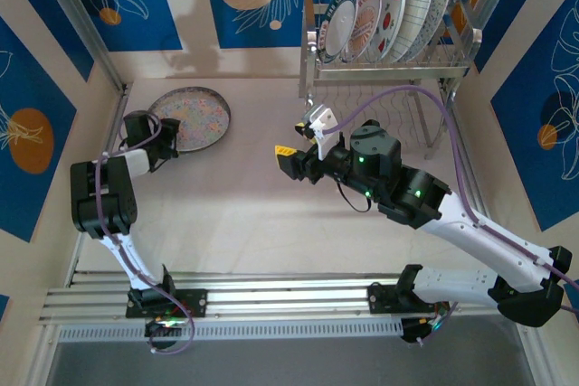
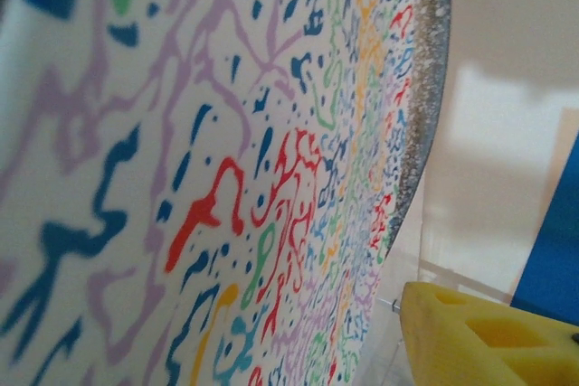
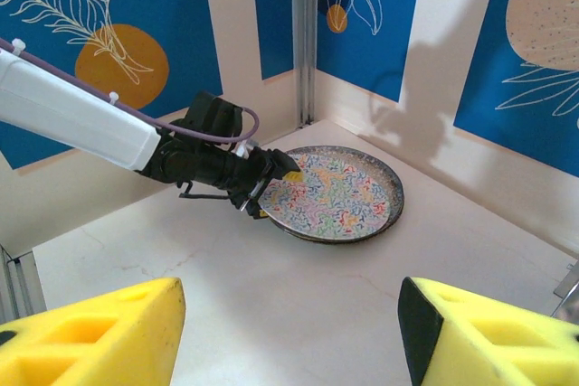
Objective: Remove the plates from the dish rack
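Several plates (image 1: 391, 11) stand upright in the upper shelf of the steel dish rack (image 1: 398, 68) at the back right. A multicolour floral plate (image 1: 192, 117) (image 3: 336, 194) (image 2: 226, 178) lies on the table at the back left, on what looks like a dark-rimmed plate (image 3: 394, 210). My left gripper (image 1: 170, 144) (image 3: 276, 194) straddles its near rim, open; one yellow finger (image 2: 488, 336) stands clear of the plate's face. My right gripper (image 1: 291, 162) (image 3: 289, 332) hovers over the table's middle, open with nothing between its fingers.
Blue patterned walls close the table at the back and both sides. The rack's lower wire shelf (image 1: 380, 101) holds no plates. Bare tabletop (image 3: 298, 277) stretches between the right gripper and the floral plate.
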Controlling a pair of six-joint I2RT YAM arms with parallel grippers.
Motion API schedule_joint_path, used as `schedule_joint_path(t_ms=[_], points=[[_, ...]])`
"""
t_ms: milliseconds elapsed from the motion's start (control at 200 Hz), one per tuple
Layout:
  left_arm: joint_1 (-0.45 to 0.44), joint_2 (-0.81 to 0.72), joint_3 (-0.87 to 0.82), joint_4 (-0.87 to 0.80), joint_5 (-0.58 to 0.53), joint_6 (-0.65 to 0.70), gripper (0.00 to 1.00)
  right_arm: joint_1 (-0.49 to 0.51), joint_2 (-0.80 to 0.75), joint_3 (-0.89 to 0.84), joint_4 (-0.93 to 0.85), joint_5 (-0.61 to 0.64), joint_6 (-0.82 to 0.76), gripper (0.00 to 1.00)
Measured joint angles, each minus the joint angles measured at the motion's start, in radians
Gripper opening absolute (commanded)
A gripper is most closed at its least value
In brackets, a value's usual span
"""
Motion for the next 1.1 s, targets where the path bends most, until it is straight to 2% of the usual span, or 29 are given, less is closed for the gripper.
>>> schedule_joint_path(t_ms=[310,1100], points=[[0.005,0.000,0.072,-0.198,0.000,0.044,0.64,0.000,0.000,0.000,0.000,0.007,0.000,0.65],[0.013,0.008,0.218,-0.482,-0.043,0.122,0.71,0.000,0.000,0.000,-0.003,0.011,0.008,0.65]])
